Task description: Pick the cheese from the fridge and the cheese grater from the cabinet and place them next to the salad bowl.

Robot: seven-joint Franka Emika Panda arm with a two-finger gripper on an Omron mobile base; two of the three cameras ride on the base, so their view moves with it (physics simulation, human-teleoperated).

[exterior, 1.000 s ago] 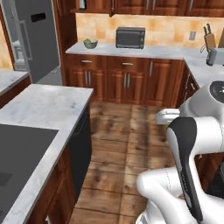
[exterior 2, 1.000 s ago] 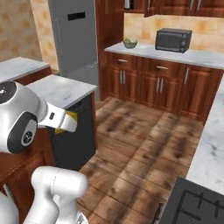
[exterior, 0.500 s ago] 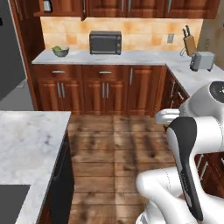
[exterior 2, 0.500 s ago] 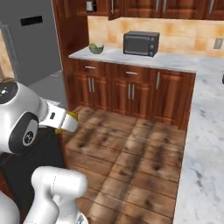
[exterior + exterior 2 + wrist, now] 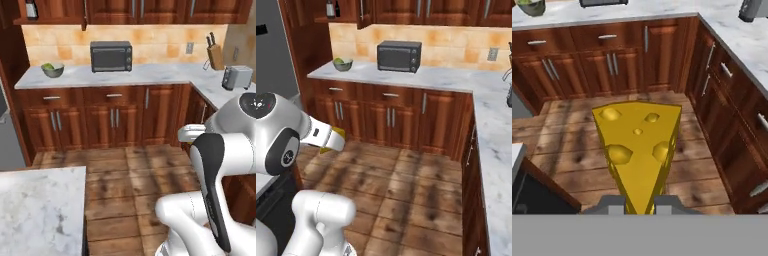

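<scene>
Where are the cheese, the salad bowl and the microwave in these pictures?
cheese (image 5: 639,150): hand view, on the wedge's broad yellow face, above the finger tips.
salad bowl (image 5: 52,70): left base view, on its pale outer wall, on the counter.
microwave (image 5: 399,56): right base view, on its dark front door.

Yellow cheese (image 5: 639,150) with darker holes; reddish-brown cabinets (image 5: 115,117); pale marbled counter (image 5: 150,75).
</scene>
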